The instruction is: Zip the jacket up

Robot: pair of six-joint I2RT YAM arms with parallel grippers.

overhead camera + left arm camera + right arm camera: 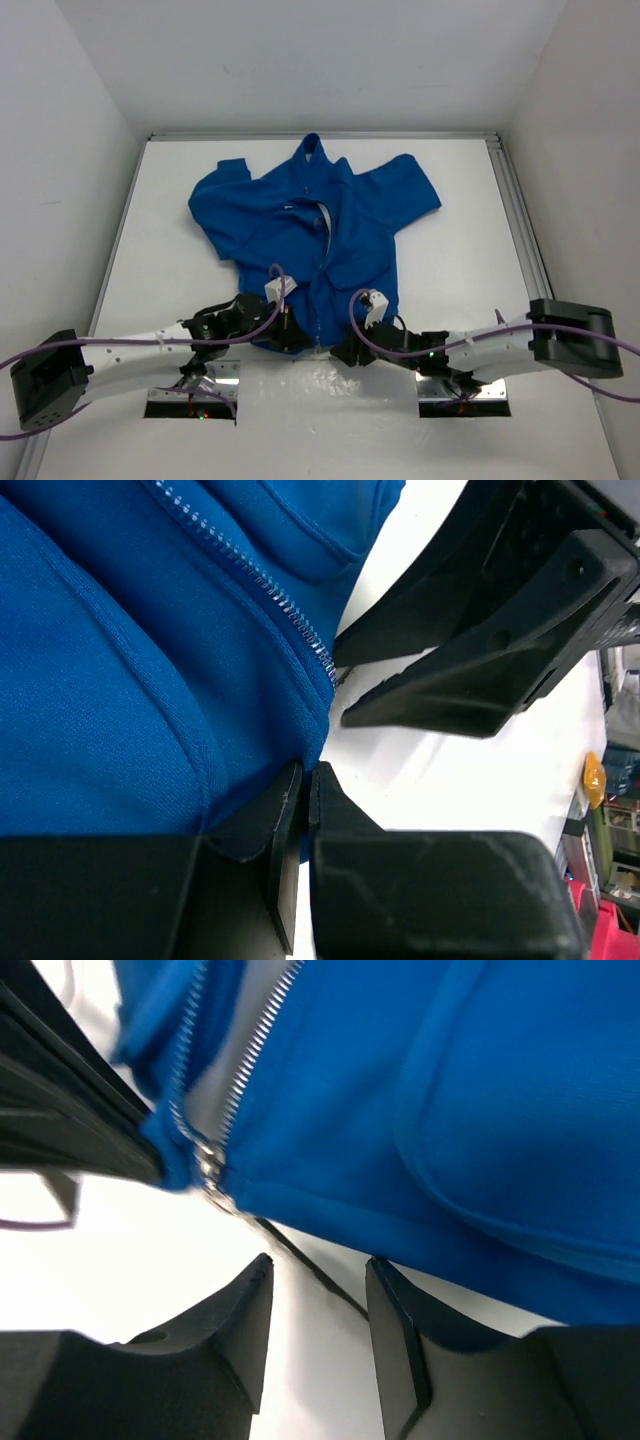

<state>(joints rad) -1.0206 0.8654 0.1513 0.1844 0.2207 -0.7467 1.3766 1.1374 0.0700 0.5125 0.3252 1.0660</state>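
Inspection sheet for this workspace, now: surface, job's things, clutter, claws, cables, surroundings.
Surface: white table, with a metal rail along its right edge.
Job's things: jacket spread out, collar far from the arms, hem at the claws. The zipper is open above the pull, which sits at the hem.
Clutter: nothing seen.
Claws: left claw is shut on the jacket's hem beside the zipper. Right claw is open and empty, just short of the hem.
Cables: purple cables loop above both wrists and trail off past the bases.
Surroundings: white walls on three sides.
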